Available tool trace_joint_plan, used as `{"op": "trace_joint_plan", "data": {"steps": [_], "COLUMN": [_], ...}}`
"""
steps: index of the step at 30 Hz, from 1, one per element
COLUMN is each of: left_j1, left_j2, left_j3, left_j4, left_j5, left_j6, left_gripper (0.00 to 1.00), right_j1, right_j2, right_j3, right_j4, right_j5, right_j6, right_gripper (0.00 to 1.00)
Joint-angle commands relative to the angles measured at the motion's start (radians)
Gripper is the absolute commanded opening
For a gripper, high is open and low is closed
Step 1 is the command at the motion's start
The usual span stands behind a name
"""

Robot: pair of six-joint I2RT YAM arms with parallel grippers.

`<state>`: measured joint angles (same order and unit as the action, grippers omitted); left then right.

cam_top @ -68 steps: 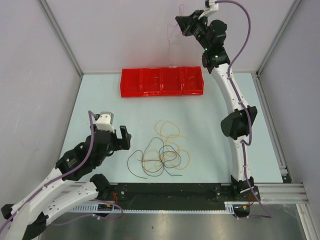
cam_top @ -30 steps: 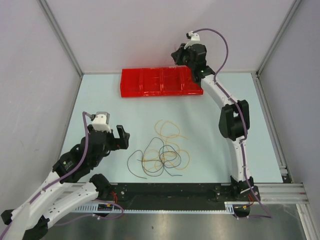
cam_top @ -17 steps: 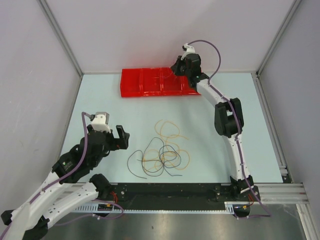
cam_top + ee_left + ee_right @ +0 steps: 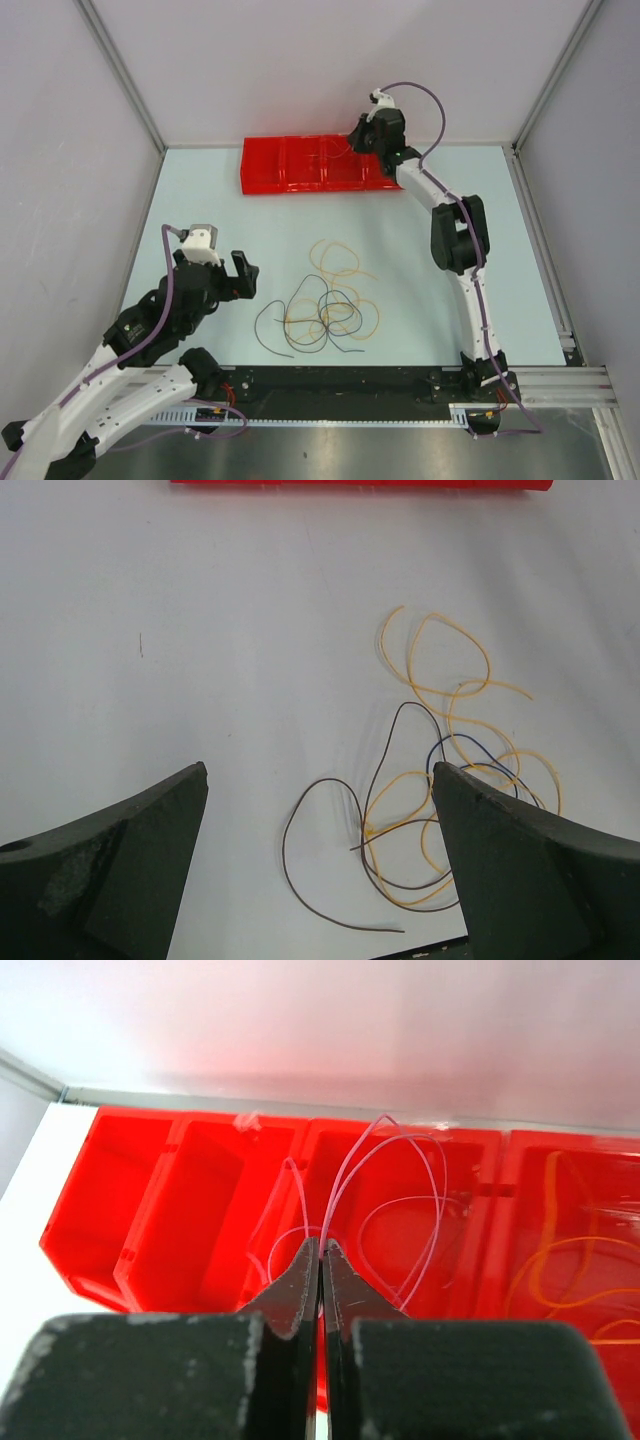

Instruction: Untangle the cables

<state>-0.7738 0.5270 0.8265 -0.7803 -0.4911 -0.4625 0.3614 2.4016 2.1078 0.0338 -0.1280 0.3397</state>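
A tangle of thin yellow, orange and dark cables (image 4: 325, 308) lies on the table's near middle; in the left wrist view it (image 4: 450, 695) lies ahead and to the right. My left gripper (image 4: 243, 274) is open and empty just left of the pile, its jaws (image 4: 318, 775) wide apart over bare table. My right gripper (image 4: 357, 138) is shut on a thin pink cable (image 4: 336, 1190), holding it over a middle compartment of the red tray (image 4: 150, 1190), where its loops hang down.
The red tray (image 4: 270, 168) with several compartments stands at the back of the table. Its right compartment holds orange cables (image 4: 560, 1260). Grey walls close in the left, back and right sides.
My right arm has come down from high against the back wall, carrying the pink cable to the red tray. My left arm has barely moved. The pile is unchanged.
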Motion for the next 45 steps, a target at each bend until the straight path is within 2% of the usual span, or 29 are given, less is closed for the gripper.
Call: {"op": "trace_joint_plan", "data": {"steps": [1,14,35,38,39,43,45], "left_j1": [0.007,0.007,0.008,0.008,0.008,0.008,0.008], "left_j2": [-0.01,0.001,0.008,0.008,0.008,0.011,0.016], "left_j3": [-0.001,-0.001,-0.001,-0.001,-0.001,-0.003,-0.003], "left_j4": [0.021,0.019,0.021,0.021,0.021,0.021,0.021], "left_j5": [0.002,0.0,0.002,0.003,0.003,0.003,0.003], "left_j6": [0.012,0.01,0.012,0.012,0.012,0.012,0.012], "left_gripper": [0.99,0.99,0.99,1.0,0.99,0.99,1.0], "right_j1": [-0.03,-0.015,0.01,0.016,0.016,0.025,0.033], "right_j2": [-0.093,-0.185,-0.035,-0.038,-0.041,-0.09,-0.143], "right_j3": [0.014,-0.02,0.04,0.066,0.092,0.121,0.113], "right_j4": [0.02,0.031,-0.018,-0.058,-0.087,-0.169,-0.225], "right_j5": [-0.001,0.039,-0.013,-0.022,-0.021,0.048,0.097], "right_j6": [0.013,-0.018,-0.004,-0.005,-0.005,-0.008,-0.007], "right_gripper": [0.0,0.0,0.01,0.4,0.63,0.86,0.87]}}
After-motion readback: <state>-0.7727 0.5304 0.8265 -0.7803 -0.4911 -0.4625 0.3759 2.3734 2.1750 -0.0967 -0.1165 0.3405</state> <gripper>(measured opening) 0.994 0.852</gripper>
